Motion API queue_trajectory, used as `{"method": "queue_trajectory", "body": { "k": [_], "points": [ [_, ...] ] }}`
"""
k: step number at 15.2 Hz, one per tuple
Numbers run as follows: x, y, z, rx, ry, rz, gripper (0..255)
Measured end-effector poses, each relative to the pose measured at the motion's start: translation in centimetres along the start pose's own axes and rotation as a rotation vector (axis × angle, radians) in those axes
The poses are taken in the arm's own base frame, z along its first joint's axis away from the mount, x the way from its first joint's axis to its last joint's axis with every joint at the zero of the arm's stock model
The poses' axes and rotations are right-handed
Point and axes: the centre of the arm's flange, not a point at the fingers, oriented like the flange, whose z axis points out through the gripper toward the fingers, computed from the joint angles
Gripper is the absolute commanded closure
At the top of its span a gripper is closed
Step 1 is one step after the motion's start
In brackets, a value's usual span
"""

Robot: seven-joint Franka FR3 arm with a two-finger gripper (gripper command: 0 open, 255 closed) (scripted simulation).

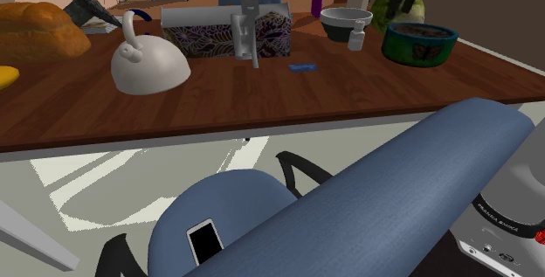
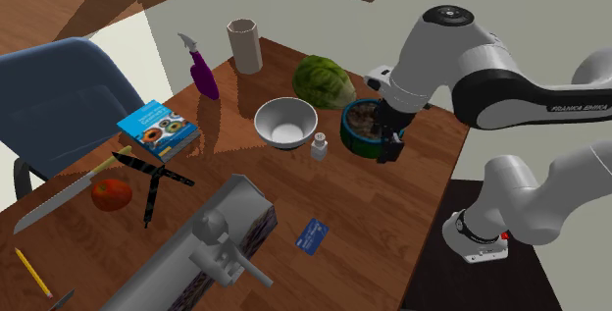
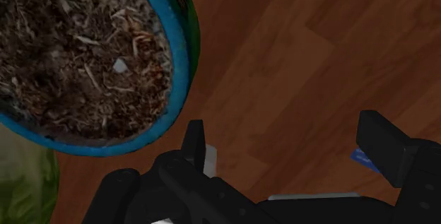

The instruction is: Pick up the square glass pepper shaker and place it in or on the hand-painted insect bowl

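The pepper shaker [image 1: 355, 35] is a small pale square bottle with a cap. It stands upright on the wooden table [image 1: 262, 96] between a grey bowl [image 1: 345, 20] and the insect bowl [image 1: 420, 44]. The insect bowl [image 2: 361, 126] is green with a blue rim [image 3: 180, 67] and holds brown flecked matter. My black gripper [image 2: 390, 152] hangs just past the bowl's rim on the side toward the shaker [image 2: 320, 146]. In the wrist view the gripper [image 3: 290, 145] is open, with bare wood between its fingers [image 3: 196, 145].
A cabbage [image 2: 324, 81] lies behind the bowls. A blue card [image 1: 301, 67], a patterned box [image 1: 225, 31] and a white kettle [image 1: 148, 61] stand further along the table. A purple bottle [image 2: 204, 76], a book [image 2: 157, 130] and a black three-armed object lie far from the arm.
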Motion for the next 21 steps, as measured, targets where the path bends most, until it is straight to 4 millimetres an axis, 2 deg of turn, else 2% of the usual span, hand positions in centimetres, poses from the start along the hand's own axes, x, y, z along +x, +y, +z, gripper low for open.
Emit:
{"method": "queue_trajectory", "body": {
  "k": [7,11,18,21],
  "points": [
    [8.7,3.3,2.7,-0.035,-0.037,0.082,0],
    [13.3,6.0,3.7,-0.055,-0.057,0.127,0],
    [13.8,6.8,7.4,-0.059,-0.062,0.138,0],
    [13.8,6.8,8.2,-0.06,-0.062,0.138,0]
  ]
}}
